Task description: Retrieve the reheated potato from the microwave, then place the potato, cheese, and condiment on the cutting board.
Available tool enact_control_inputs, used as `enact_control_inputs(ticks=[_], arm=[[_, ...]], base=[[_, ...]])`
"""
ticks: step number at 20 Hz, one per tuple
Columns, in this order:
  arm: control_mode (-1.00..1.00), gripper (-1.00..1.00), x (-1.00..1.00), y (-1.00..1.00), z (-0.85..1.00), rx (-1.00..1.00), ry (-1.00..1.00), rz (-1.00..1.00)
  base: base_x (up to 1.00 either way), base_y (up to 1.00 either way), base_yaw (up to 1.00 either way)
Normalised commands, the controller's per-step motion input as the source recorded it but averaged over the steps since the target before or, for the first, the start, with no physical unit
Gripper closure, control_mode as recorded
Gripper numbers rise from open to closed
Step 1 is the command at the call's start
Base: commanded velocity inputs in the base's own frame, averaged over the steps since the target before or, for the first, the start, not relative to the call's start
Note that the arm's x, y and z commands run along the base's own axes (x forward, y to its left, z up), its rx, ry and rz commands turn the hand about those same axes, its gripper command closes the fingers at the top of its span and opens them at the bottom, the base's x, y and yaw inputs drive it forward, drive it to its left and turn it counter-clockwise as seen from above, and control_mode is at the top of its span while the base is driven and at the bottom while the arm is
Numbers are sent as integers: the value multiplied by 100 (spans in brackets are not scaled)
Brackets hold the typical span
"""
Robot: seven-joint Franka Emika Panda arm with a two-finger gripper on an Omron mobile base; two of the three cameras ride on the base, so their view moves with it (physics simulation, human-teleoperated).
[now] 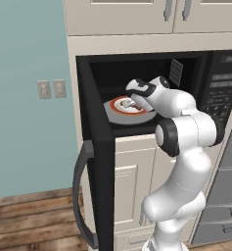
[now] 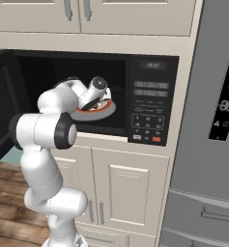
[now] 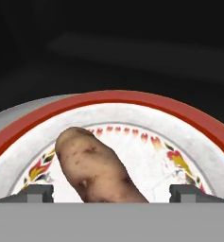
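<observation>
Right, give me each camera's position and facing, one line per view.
Left base view: behind the arm's left, facing the open microwave; arm rises lower right.
Right base view: behind its right, same microwave; arm lower left.
Hand view: looks along the open pincer at the potato.
Shared: the red-rimmed plate.

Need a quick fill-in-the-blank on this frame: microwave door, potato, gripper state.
1. The microwave door stands ____.
2. The potato lies on a white plate with a ____ rim.
3. The gripper has its jaws ____, one fingertip on each side of the potato.
4. The plate sits ____ the microwave.

Missing words: open; red; open; inside
</observation>
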Motion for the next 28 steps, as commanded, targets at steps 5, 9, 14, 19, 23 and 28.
enact_control_inputs(ticks=[5,9,14,19,23,28], arm=[[-100,100,-6,3,-43,-4,0,0],[-100,100,-24,0,-44,-5,-4,0],[-100,100,-21,0,-22,0,-5,0],[-100,100,-46,-2,14,0,-6,0],[-100,100,-49,0,32,0,0,0],[-100,100,-62,0,27,0,0,0]], base=[[0,0,0],[0,0,0],[0,0,0],[0,0,0],[0,0,0],[0,0,0]])
